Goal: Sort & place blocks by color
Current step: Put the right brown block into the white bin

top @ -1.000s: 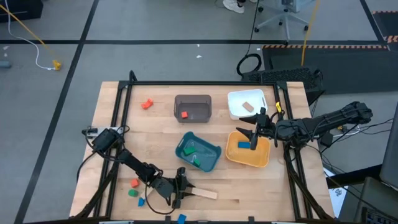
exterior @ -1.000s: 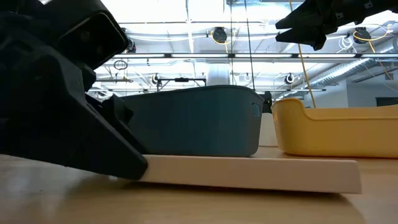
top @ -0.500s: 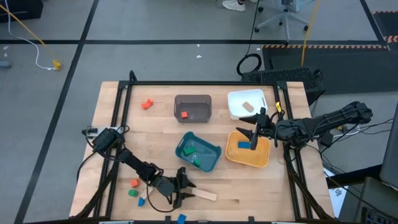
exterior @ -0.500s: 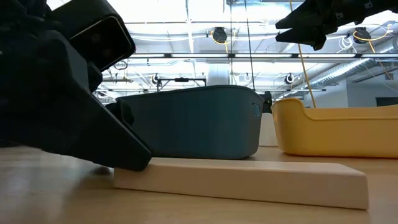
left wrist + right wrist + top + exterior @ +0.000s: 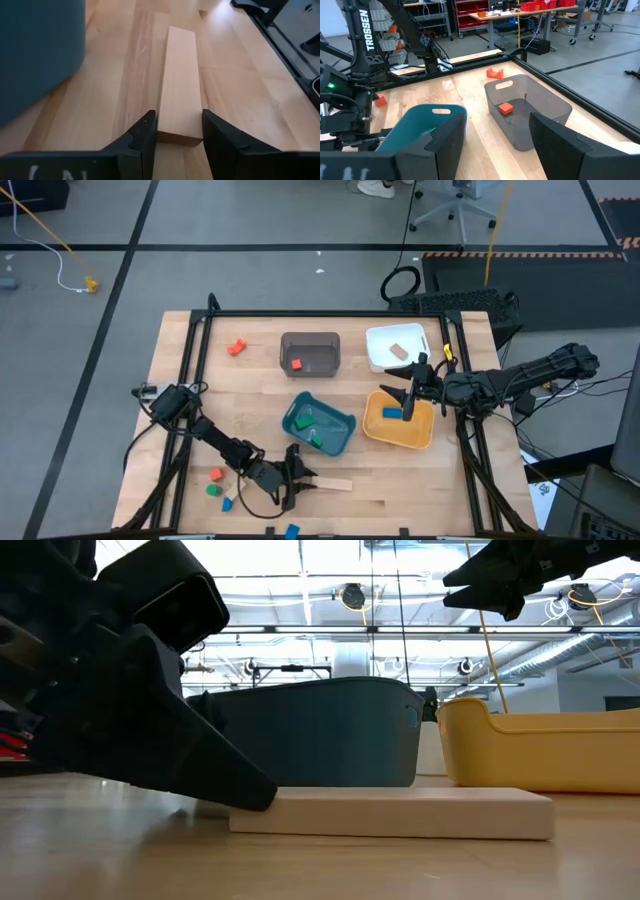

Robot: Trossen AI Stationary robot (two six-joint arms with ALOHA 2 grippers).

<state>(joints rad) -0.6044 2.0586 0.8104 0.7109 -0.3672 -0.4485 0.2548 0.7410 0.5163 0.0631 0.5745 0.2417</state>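
Observation:
A plain light-wood bar (image 5: 326, 484) lies flat on the table near its front edge, in front of the teal tray (image 5: 340, 442). My left gripper (image 5: 298, 480) is shut on the bar's left end, low over the table. In the low view the bar (image 5: 390, 812) runs rightward from the dark left gripper (image 5: 262, 798). My right gripper (image 5: 412, 385) hangs open over the yellow tray (image 5: 420, 438), with nothing between its fingers (image 5: 445, 135). Orange (image 5: 215, 474), green (image 5: 212, 490) and blue (image 5: 227, 504) blocks lie at the near left. My left gripper pinches the bar's two long sides at its near end (image 5: 179, 134) between its two fingers (image 5: 148, 131). The fingers come from the table's left, slanting down, and lie along the bar. The bar rests flat on the table and reaches away from the gripper.
The grey bin (image 5: 310, 340) holds a red block (image 5: 296, 364), the white tray (image 5: 380, 340) a wood block (image 5: 399, 350), the yellow tray a blue one (image 5: 392, 413), the teal tray green ones (image 5: 318, 438). An orange block (image 5: 236, 347) lies far left, a blue one (image 5: 291, 531) at the front edge.
The bar has swung on the table: its free right end has gone toward the far edge, so that it now lies along the front edge where before it slanted toward it. My left gripper has stayed at the bar's left end.

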